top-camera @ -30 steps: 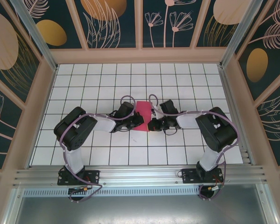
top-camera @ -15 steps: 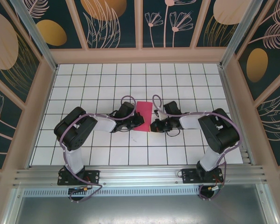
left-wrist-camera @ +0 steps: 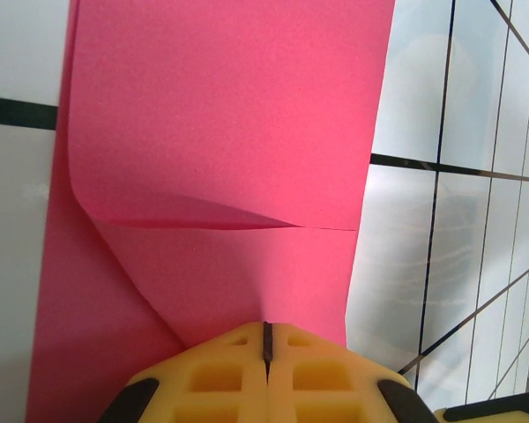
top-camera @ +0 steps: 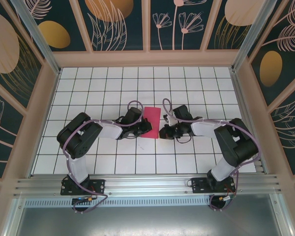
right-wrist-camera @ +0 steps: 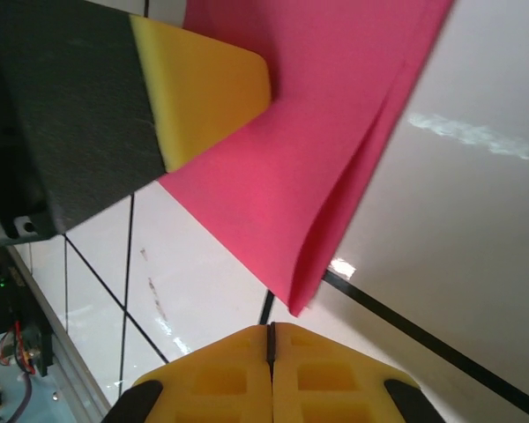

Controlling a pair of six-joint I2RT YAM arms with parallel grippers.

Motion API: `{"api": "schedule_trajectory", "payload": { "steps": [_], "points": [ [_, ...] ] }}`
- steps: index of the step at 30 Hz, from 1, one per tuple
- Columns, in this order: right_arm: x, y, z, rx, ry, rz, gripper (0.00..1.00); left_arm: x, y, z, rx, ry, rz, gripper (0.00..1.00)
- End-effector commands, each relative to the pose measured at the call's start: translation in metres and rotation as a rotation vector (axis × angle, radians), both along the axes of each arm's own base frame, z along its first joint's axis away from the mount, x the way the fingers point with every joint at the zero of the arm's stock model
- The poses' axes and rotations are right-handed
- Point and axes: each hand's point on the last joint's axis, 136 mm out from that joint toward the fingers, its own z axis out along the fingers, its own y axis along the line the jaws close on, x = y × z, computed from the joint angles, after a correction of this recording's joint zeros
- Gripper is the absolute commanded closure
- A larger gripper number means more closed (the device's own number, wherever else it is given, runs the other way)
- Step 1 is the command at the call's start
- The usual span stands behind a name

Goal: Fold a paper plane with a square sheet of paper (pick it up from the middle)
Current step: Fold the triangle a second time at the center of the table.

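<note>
Left gripper is clamped on the near-left edge of the paper, which I read as anchoring the folded layers, the paper lying between both grippers; right gripper is closed and empty just off the paper's near-right corner, both arms reaching in low, elbows out.

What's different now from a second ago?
The right arm's elbow swung outward to its right, while the right gripper, shut, stayed close by the right edge of the pink paper. The left gripper, shut with its tip on the paper, and the paper itself stayed put.
</note>
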Motion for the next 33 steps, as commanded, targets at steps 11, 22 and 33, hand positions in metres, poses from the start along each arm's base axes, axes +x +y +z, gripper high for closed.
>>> {"api": "schedule_trajectory", "payload": {
  "steps": [11, 22, 33],
  "points": [
    [0.002, 0.004, -0.036, -0.105, 0.096, -0.014, 0.92, -0.009, 0.014, -0.025, 0.089, 0.055, 0.002, 0.92],
    [-0.014, -0.021, -0.044, -0.136, 0.154, -0.055, 0.92, -0.009, 0.017, -0.027, 0.099, 0.054, 0.006, 0.92],
    [-0.017, -0.023, -0.029, -0.131, 0.140, -0.053, 0.92, -0.009, 0.016, -0.025, 0.096, 0.052, 0.004, 0.92]
  ]
}}
